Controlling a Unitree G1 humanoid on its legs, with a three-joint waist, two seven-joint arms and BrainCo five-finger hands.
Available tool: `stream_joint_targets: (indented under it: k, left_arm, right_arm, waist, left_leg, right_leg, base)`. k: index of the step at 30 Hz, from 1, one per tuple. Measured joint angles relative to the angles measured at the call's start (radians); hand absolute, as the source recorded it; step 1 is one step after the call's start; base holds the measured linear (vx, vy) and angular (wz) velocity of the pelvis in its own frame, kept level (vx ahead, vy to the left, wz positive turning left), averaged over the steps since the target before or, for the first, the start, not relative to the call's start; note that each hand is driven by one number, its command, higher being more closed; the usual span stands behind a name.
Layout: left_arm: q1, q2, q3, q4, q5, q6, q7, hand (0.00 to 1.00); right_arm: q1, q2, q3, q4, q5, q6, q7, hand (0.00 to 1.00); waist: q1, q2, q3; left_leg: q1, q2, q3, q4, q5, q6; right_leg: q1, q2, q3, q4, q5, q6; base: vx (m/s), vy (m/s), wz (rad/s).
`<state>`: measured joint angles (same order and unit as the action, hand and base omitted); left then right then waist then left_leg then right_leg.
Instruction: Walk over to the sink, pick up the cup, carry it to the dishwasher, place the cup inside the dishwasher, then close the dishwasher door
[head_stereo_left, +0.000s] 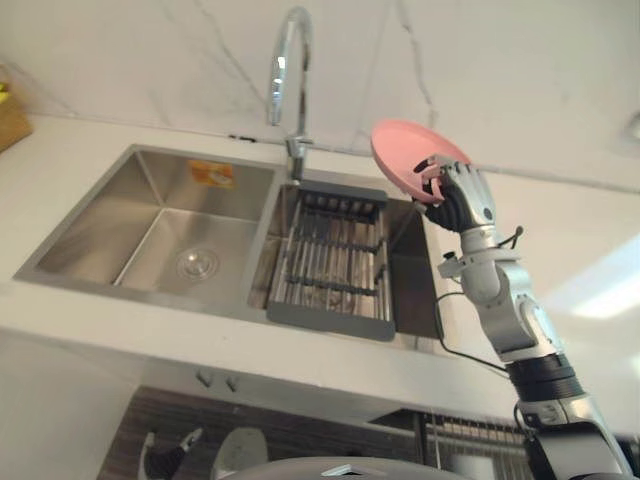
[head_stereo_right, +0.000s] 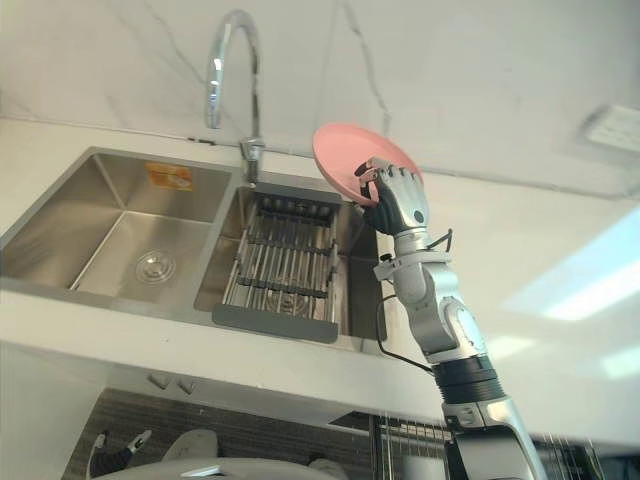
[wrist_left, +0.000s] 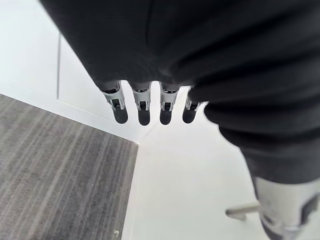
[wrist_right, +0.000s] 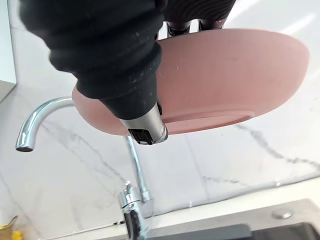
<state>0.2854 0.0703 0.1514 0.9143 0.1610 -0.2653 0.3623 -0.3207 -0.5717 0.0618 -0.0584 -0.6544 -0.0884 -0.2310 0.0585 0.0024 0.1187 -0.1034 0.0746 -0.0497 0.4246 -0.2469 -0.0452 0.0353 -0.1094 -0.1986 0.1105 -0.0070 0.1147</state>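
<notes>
My right hand holds a shallow pink dish tilted in the air over the right end of the sink; a pale cup shows partly in the wire rack at the lower right. In the right wrist view the thumb presses the dish from below and the fingers curl over its rim. My left hand hangs low with straight fingers and holds nothing, above grey floor and a white cabinet front.
The steel double sink has a drain basket rack in its right basin and a tall curved faucet behind. White counter surrounds it. A wire rack shows below the counter's front edge at the right.
</notes>
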Motion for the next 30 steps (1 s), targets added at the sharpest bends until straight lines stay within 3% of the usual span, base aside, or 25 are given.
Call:
stream_joint_targets:
  k: [4, 6, 7, 8, 9, 10, 12, 15, 17, 19, 20, 21, 22, 23, 24, 25, 27, 30]
  left_arm:
    - [-0.043, 0.012, -0.034, -0.001, 0.001, 0.004, -0.031, 0.0]
    - [-0.046, 0.03, -0.046, -0.001, 0.001, 0.014, -0.046, 0.0]
    - [-0.045, 0.041, -0.044, 0.0, 0.001, 0.03, -0.048, 0.0]
    - [-0.043, 0.046, -0.043, 0.002, 0.0, 0.043, -0.048, 0.0]
    - [-0.027, 0.044, -0.036, 0.005, -0.002, 0.047, -0.047, 0.0]
    - [-0.018, 0.038, -0.018, 0.004, -0.008, 0.047, -0.043, 0.0]
    - [-0.006, 0.048, 0.007, 0.005, -0.023, 0.048, -0.038, 0.0]
    - [0.004, 0.053, 0.009, 0.005, -0.039, 0.051, -0.035, 0.0]
    - [-0.003, 0.054, 0.023, 0.005, -0.044, 0.063, -0.034, 0.0]
    - [-0.011, 0.057, 0.025, 0.005, -0.048, 0.072, -0.035, 0.0]
    - [-0.018, 0.066, 0.026, 0.006, -0.047, 0.075, -0.036, 0.0]
    - [-0.023, 0.071, 0.046, 0.009, -0.05, 0.089, -0.027, 0.0]
    - [-0.021, 0.082, 0.052, 0.011, -0.048, 0.091, -0.027, 0.0]
    - [-0.018, 0.084, 0.052, 0.019, -0.037, 0.091, -0.033, 0.0]
    - [-0.009, 0.071, 0.043, 0.019, -0.031, 0.087, -0.04, 0.0]
    - [-0.008, 0.063, 0.042, 0.019, -0.028, 0.087, -0.04, 0.0]
    - [-0.012, 0.056, 0.042, 0.016, -0.028, 0.084, -0.039, 0.0]
    - [-0.01, 0.058, 0.044, 0.019, -0.019, 0.084, -0.037, 0.0]
  right_arm:
    - [0.0, 0.001, -0.05, 0.0, -0.002, 0.005, -0.021, 1.0]
    - [0.0, 0.002, -0.082, -0.005, -0.002, 0.005, -0.042, 1.0]
    - [-0.001, 0.002, -0.097, -0.011, -0.003, 0.002, -0.042, 1.0]
    - [0.001, 0.005, -0.104, -0.011, -0.01, 0.003, -0.042, 1.0]
    - [-0.003, 0.004, -0.101, -0.012, -0.021, -0.001, -0.043, 1.0]
    - [-0.02, 0.001, -0.085, -0.008, -0.026, -0.018, -0.053, 1.0]
    - [-0.044, 0.002, -0.05, 0.002, -0.04, -0.036, -0.079, 1.0]
    - [-0.101, 0.002, 0.0, 0.04, -0.061, -0.064, -0.085, 1.0]
    - [-0.149, 0.003, 0.025, 0.076, -0.061, -0.063, -0.082, 1.0]
    - [-0.159, 0.002, 0.031, 0.085, -0.061, -0.051, -0.078, 1.0]
    - [-0.158, 0.001, 0.03, 0.085, -0.06, -0.041, -0.078, 1.0]
    - [-0.157, 0.001, 0.03, 0.084, -0.06, -0.038, -0.078, 1.0]
    - [-0.156, -0.002, 0.028, 0.083, -0.06, -0.038, -0.078, 1.0]
    - [-0.135, -0.019, 0.009, 0.081, -0.057, -0.038, -0.079, 1.0]
    - [-0.113, -0.039, -0.007, 0.08, -0.053, -0.033, -0.079, 1.0]
    - [-0.104, -0.045, -0.018, 0.08, -0.047, -0.031, -0.078, 1.0]
    - [-0.068, -0.047, -0.077, 0.074, -0.017, -0.017, -0.079, 1.0]
    - [-0.026, -0.042, -0.088, 0.073, -0.007, -0.014, -0.078, 1.0]
  waist:
    - [-0.026, -0.018, 0.018]
    - [-0.029, -0.017, 0.024]
    - [-0.031, -0.028, 0.029]
    - [-0.032, -0.018, 0.028]
    - [-0.028, 0.006, 0.022]
    - [-0.021, 0.007, 0.023]
    - [-0.011, 0.006, 0.022]
    - [0.032, -0.009, 0.011]
    - [0.052, -0.016, 0.006]
    - [0.048, -0.028, -0.001]
    - [0.045, -0.04, -0.007]
    - [0.049, -0.06, -0.014]
    - [0.052, -0.074, -0.016]
    - [0.054, -0.059, -0.021]
    - [0.053, -0.047, -0.028]
    - [0.049, -0.042, -0.031]
    - [0.048, -0.042, -0.034]
    - [0.051, -0.08, -0.034]
  left_leg:
    - [0.031, -0.035, 0.082, -0.017, 0.006, 0.041]
    - [0.023, -0.054, 0.103, 0.011, -0.019, 0.054]
    - [0.008, -0.066, 0.121, 0.032, -0.025, 0.062]
    - [0.014, -0.053, 0.154, 0.007, -0.009, 0.085]
    - [0.021, -0.023, 0.213, -0.04, 0.02, 0.108]
    - [0.023, -0.002, 0.276, -0.073, 0.04, 0.111]
    - [0.027, 0.032, 0.361, -0.098, 0.051, 0.114]
    - [0.052, 0.084, 0.515, -0.136, 0.069, 0.105]
    - [0.051, 0.117, 0.594, -0.151, 0.084, 0.09]
    - [0.043, 0.14, 0.647, -0.169, 0.11, 0.075]
    - [0.03, 0.158, 0.66, -0.162, 0.123, 0.06]
    - [0.024, 0.164, 0.654, -0.155, 0.14, 0.039]
    - [0.017, 0.163, 0.644, -0.147, 0.145, 0.031]
    - [0.015, 0.182, 0.614, -0.145, 0.157, 0.012]
    - [0.024, 0.195, 0.596, -0.177, 0.173, -0.012]
    - [0.035, 0.198, 0.597, -0.198, 0.189, -0.018]
    - [0.067, 0.197, 0.604, -0.255, 0.23, -0.036]
    - [0.07, 0.205, 0.608, -0.275, 0.256, -0.053]
  right_leg:
    - [-0.105, -0.062, 0.086, 0.141, -0.015, -0.009]
    - [-0.13, -0.066, 0.118, 0.133, -0.026, -0.064]
    - [-0.153, -0.065, 0.134, 0.111, -0.015, -0.112]
    - [-0.151, -0.065, 0.087, 0.065, -0.05, -0.196]
    - [-0.15, -0.078, 0.015, 0.066, -0.083, -0.209]
    - [-0.197, -0.112, -0.085, 0.176, -0.087, -0.189]
    - [-0.196, -0.146, -0.22, 0.333, -0.113, -0.2]
    - [-0.062, -0.195, -0.394, 0.374, -0.145, -0.205]
    - [-0.002, -0.237, -0.439, 0.38, -0.132, -0.211]
    - [0.035, -0.271, -0.442, 0.368, -0.087, -0.223]
    - [0.045, -0.277, -0.427, 0.324, -0.033, -0.221]
    - [0.046, -0.275, -0.413, 0.241, 0.073, -0.226]
    - [0.046, -0.271, -0.41, 0.203, 0.127, -0.218]
    - [0.069, -0.229, -0.407, 0.161, 0.106, -0.191]
    - [0.068, -0.2, -0.407, 0.144, 0.106, -0.19]
    - [0.069, -0.195, -0.405, 0.143, 0.102, -0.184]
    - [0.072, -0.185, -0.384, 0.141, 0.073, -0.13]
    - [0.09, -0.159, -0.378, 0.088, 0.044, -0.086]
  base:
    - [-0.13, 0.16, -0.62]
    - [-0.16, 0.202, -0.83]
    - [-0.19, 0.279, -1.11]
    - [-0.19, 0.266, -1.34]
    - [-0.19, 0.201, -1.48]
    - [-0.17, 0.136, -1.37]
    - [-0.15, 0.155, -1.51]
    - [-0.06, 0.091, -1.51]
    - [-0.09, -0.012, -1.61]
    - [-0.1, -0.139, -1.18]
    - [-0.09, -0.283, -0.96]
    - [-0.1, -0.343, -0.98]
    - [-0.1, -0.411, -0.81]
    - [-0.1, -0.373, -0.57]
    - [-0.09, -0.315, -0.43]
    - [-0.06, -0.215, -0.32]
    - [-0.02, -0.175, -0.16]
    - [-0.02, -0.169, -0.07]
